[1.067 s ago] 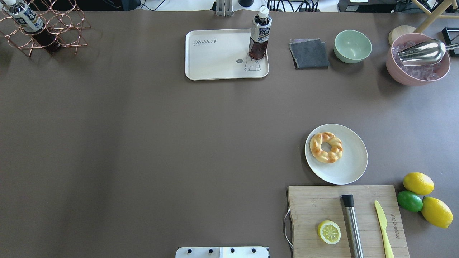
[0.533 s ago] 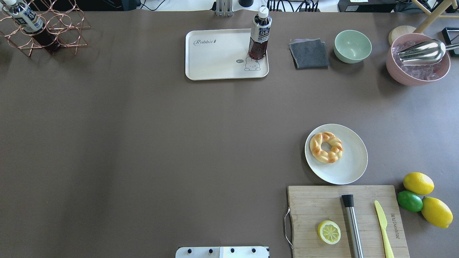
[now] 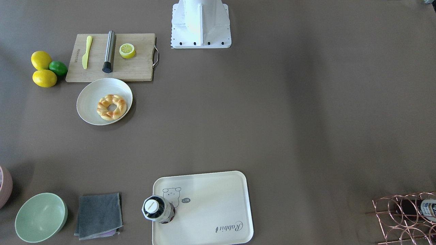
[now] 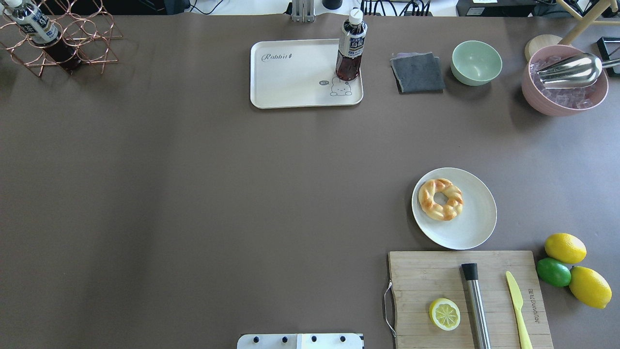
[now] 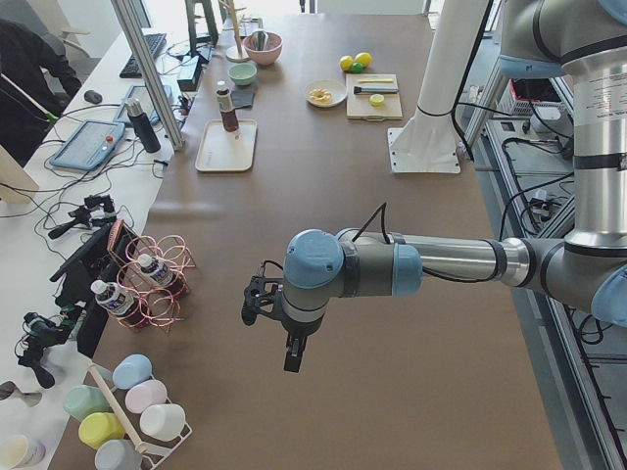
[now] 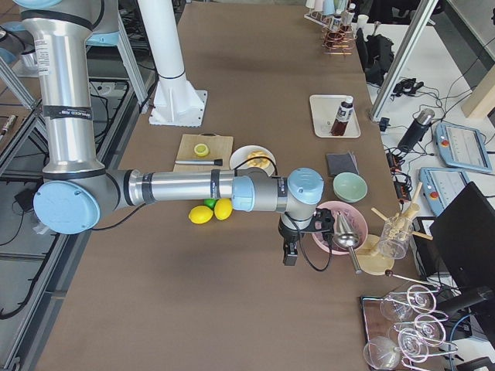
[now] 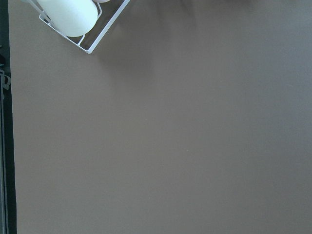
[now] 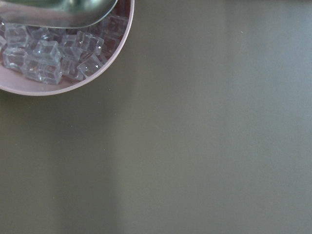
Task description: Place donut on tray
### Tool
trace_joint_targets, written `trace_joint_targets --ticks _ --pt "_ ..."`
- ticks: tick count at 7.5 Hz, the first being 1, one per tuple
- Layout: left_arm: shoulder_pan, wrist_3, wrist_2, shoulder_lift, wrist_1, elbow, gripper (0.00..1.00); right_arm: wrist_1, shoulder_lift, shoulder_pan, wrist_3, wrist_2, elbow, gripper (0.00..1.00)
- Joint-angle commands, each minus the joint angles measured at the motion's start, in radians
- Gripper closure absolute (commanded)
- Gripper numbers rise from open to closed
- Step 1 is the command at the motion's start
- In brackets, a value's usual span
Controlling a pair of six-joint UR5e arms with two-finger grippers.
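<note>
The golden-brown braided donut [image 4: 441, 199] lies on the left part of a round white plate [image 4: 477, 223] right of the table's middle; it also shows in the front-facing view [image 3: 111, 107]. The cream-white tray [image 4: 290, 82] with the bear drawing and "Rabbit" script lies at the far side, also in the front-facing view [image 3: 211, 207]. The left gripper [image 5: 292, 360] shows only in the left side view, far from both, over bare table. The right gripper [image 6: 288, 255] shows only in the right side view, beside the pink bowl. I cannot tell whether either is open or shut.
A dark drink bottle [image 4: 350, 46] stands on the tray's right corner. A wooden cutting board [image 4: 426, 281] holds a lemon half [image 4: 444, 314], a steel tube and a yellow knife. A grey cloth [image 4: 417, 72], a green bowl [image 4: 476, 62] and a pink bowl of ice [image 4: 564, 104] lie at the far right.
</note>
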Motion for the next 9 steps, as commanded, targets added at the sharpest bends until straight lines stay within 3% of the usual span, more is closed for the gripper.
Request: trace_joint_targets --ticks 1,4,7,9 --pt "0.002 -0.008 -0.002 -0.001 -0.029 0.003 0.02 0.002 0.008 0.0 -0.005 0.097 0.021 0.0" --pt "0.003 -0.01 -0.003 -0.006 -0.04 0.003 0.02 0.031 0.01 -0.063 0.099 0.155 0.184 0.0" --pt "0.003 -0.009 -0.055 0.002 -0.057 0.003 0.02 0.345 -0.005 -0.218 0.434 0.151 0.169 0.0" --pt "0.003 -0.012 -0.066 0.058 -0.199 0.012 0.02 0.439 -0.009 -0.339 0.551 0.148 0.172 0.0"
